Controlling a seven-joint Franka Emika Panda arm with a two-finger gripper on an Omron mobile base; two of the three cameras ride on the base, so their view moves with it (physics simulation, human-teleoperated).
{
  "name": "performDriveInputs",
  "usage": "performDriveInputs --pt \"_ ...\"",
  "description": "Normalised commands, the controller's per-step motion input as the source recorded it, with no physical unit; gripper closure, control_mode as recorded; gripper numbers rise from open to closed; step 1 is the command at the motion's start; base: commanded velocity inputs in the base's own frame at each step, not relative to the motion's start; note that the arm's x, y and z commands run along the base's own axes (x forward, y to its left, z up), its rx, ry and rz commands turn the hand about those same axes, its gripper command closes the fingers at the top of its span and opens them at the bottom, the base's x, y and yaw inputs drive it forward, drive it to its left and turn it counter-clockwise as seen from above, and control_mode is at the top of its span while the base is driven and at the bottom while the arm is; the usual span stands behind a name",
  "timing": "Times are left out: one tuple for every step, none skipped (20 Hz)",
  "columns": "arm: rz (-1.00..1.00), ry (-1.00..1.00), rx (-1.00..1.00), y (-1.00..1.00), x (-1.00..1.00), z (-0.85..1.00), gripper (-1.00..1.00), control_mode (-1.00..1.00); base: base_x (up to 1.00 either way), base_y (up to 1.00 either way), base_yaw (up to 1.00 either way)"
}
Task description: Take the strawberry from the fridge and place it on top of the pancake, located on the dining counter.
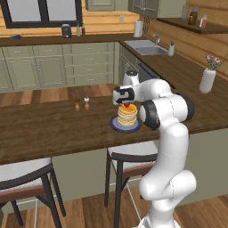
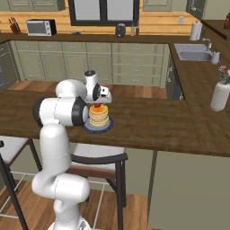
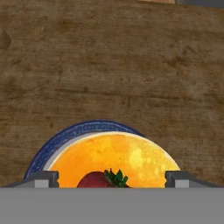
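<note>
Hand [image 3: 111, 179] spread wide, released, pointing straight down over the stack; two dark fingertips [image 3: 43, 178] stood well apart at either side of the berry, touching neither it nor the cake. One strawberry [image 3: 103, 179], dark red with green leaves, lay on top of the pancake [image 3: 113, 155], between the fingertips. Seen from the left base view as a small red spot [image 1: 128, 106] just under the hand [image 1: 127, 103], and from the right base view likewise [image 2: 97, 106] under the hand [image 2: 99, 103].

One pancake stack [image 1: 127, 116], golden-tan, sat on one dark blue round plate [image 1: 116, 127], blue rim [image 3: 61, 138] showing around the top cake in the hand view. Plate rested on the dark brown tabletop [image 1: 53, 129] of the dining counter, near its front edge.

Arm rose from the floor in front of the counter, bent at the elbow over the edge, forearm reaching level across to the plate, wrist turned downward.

Two small shakers [image 1: 82, 104] stood side by side on the tabletop, well apart from the plate. Two stools counted in the left base view: one [image 1: 131, 156] below the plate, one [image 1: 22, 176] further left. One white vase [image 1: 207, 80] with flowers stood on the side run of the tabletop. One sink [image 1: 146, 47] lay in the far worktop, one microwave [image 2: 40, 28] on the back wall worktop.
</note>
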Motion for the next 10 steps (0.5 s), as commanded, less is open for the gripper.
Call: performDriveInputs --pt "0.02 0.0 0.0 0.0 0.0 0.16 -1.0 -1.0 0.0 0.0 0.0" --pt "0.0 0.0 0.0 0.0 -0.04 0.31 -1.0 -1.0 0.0 0.0 0.0" --pt "0.0 0.0 0.0 0.0 -0.11 0.39 -1.0 -1.0 0.0 0.0 0.0" --pt "0.0 0.0 0.0 0.0 -0.23 0.56 -1.0 -1.0 0.0 0.0 0.0" --pt "0.0 0.0 0.0 0.0 -0.19 0.74 -1.0 -1.0 0.0 0.0 0.0" --pt "0.0 0.0 0.0 0.0 -0.26 0.8 -1.0 -1.0 0.0 0.0 0.0" --pt "0.0 0.0 0.0 0.43 -0.33 0.51 -1.0 -1.0 0.0 0.0 0.0" --pt "0.0 0.04 0.02 0.29 -0.5 0.59 -1.0 -1.0 0.0 0.0 0.0" --pt "0.0 0.01 0.01 0.16 -0.76 0.64 -1.0 -1.0 0.0 0.0 0.0" --pt "0.0 0.0 0.0 0.19 -0.84 0.69 -1.0 -1.0 0.0 0.0 0.0"
